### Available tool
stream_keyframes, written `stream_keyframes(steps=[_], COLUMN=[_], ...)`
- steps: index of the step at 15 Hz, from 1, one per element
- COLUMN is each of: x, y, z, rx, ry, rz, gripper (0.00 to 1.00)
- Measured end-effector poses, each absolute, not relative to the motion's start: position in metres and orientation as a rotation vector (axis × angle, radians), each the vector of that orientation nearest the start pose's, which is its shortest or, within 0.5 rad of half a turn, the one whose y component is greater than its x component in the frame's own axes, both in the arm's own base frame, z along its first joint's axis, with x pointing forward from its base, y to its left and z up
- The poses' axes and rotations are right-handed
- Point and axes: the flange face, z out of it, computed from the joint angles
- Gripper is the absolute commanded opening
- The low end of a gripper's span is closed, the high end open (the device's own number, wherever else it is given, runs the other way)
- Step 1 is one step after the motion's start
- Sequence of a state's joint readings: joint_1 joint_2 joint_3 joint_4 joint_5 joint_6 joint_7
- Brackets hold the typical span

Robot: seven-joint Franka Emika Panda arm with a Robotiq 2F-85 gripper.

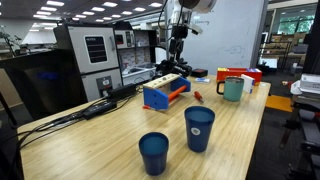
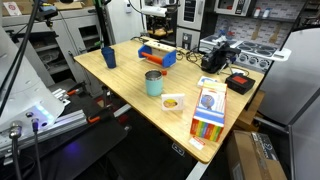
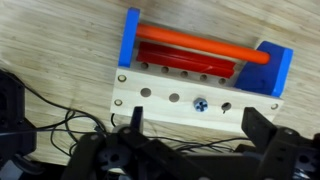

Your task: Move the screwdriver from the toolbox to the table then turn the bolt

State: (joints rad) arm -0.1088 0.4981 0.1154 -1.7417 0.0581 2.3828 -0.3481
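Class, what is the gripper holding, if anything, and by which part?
Nothing. The gripper is open above the toolbox, its fingers apart and empty. The screwdriver lies on the table.

Blue and orange-red on pale wood grain

I see the toolbox [image 3: 130,42] in blue with an orange-red bar [image 3: 200,42] and a pale strip [image 3: 160,97] dotted with dark holes, one holding a blue bolt [image 3: 199,102]. The table [image 3: 50,40] is light wood with fine grain. The screwdriver [image 1: 196,96] shows red, two cups [image 1: 200,128] are dark blue, the mug [image 1: 232,90] is teal, and the cables [image 3: 45,112] are black.
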Motion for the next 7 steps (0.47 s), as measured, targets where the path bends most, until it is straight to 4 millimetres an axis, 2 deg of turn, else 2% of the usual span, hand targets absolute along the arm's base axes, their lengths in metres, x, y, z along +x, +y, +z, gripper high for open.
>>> stream_keyframes(steps=[4,7], x=[0.669,0.659], y=[0.016,0.029], z=[0.341,0.355], rx=[-3.036,-3.04], ry=[-0.265,-0.176], rz=[-0.263,-0.273], gripper=[1.0,1.0])
